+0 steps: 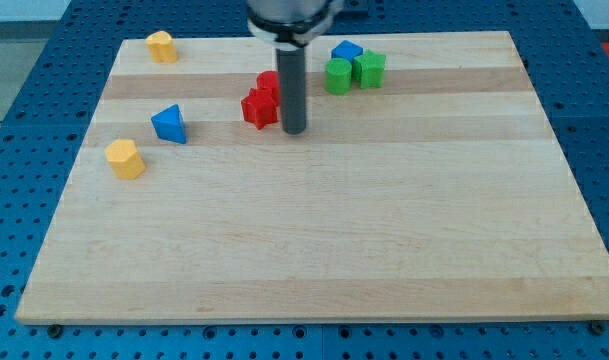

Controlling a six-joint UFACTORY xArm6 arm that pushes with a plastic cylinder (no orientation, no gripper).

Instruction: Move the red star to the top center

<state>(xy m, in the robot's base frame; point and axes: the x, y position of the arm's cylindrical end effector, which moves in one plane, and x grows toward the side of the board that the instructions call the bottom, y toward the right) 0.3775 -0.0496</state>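
The red star lies on the wooden board a little left of centre, near the view's top. A second red block touches it just above, partly hidden by the rod. My tip rests on the board just right of the red star, close to it or touching it. The rod rises from there out of the view's top.
A green block and a green block sit right of the rod, with a blue block behind them. A blue triangle and a yellow block lie at the left. Another yellow block is at the top left.
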